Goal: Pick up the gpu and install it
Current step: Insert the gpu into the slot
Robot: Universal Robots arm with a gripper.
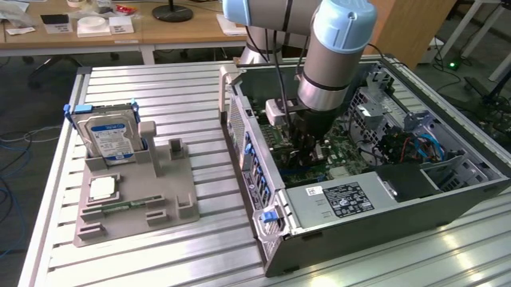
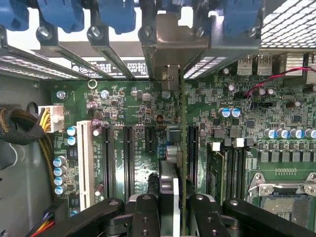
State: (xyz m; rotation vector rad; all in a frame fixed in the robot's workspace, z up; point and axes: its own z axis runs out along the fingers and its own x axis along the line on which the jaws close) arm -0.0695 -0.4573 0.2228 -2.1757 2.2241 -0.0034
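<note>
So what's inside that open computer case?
Inside the computer case: a green motherboard, the gripper holding the gpu edge-on over its slots. The arm covers part of the board.

Green gpu [image 2: 181,148] edge, silver bracket; black gripper [image 2: 175,207]; green motherboard [image 2: 133,106]; blue-white labelled hard drive [image 1: 110,139]; grey holder tray [image 1: 136,203]

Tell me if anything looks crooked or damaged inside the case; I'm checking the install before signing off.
Nothing stands out. The gpu stands edge-on and straight between the gripper fingers, in line with the motherboard slots, its bracket at the case's rear openings. No bent or broken parts show.
</note>
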